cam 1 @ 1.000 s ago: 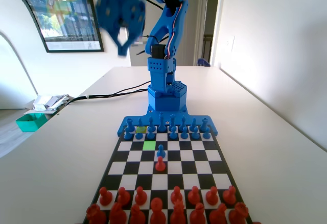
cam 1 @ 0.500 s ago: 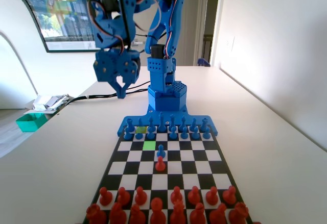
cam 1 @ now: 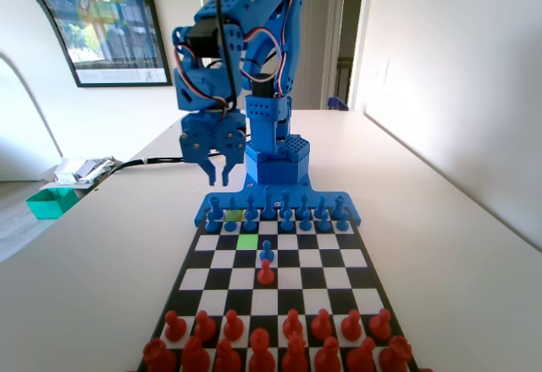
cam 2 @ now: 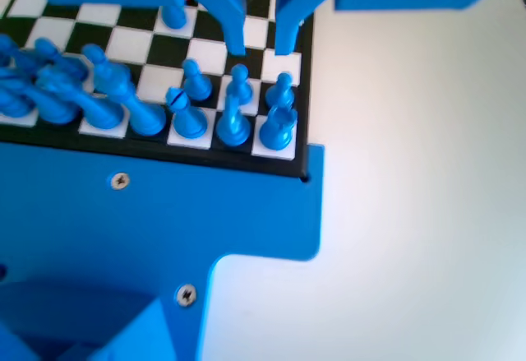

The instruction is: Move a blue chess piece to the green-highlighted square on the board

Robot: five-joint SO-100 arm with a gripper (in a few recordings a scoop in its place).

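Observation:
The board point(cam 1: 330, 258) lies lengthwise with the blue arm at its far end. The lime-green square point(cam 1: 247, 241) sits in the third row from the arm, bare. A duller yellow-green square point(cam 1: 235, 215) lies behind it to the left, in the blue back row. One blue pawn point(cam 1: 267, 252) stands advanced, facing a red pawn point(cam 1: 266, 272). My gripper point(cam 1: 219, 179) hangs open above the board's far left corner, holding nothing. In the wrist view the gripper point(cam 2: 260, 48) hovers over the corner pawns point(cam 2: 239, 81), near the board point(cam 2: 156, 48) edge.
Red pieces point(cam 1: 271, 342) fill the two near rows. The arm's base point(cam 1: 275, 164) stands behind the board. Cables point(cam 1: 186, 153) run off to the left, and a green box point(cam 1: 51, 201) sits at the table's left edge. White table point(cam 2: 411, 172) lies beside the board.
The gripper has come down from high at the upper left and swung right, closer to the board's far left corner. The pieces have not moved.

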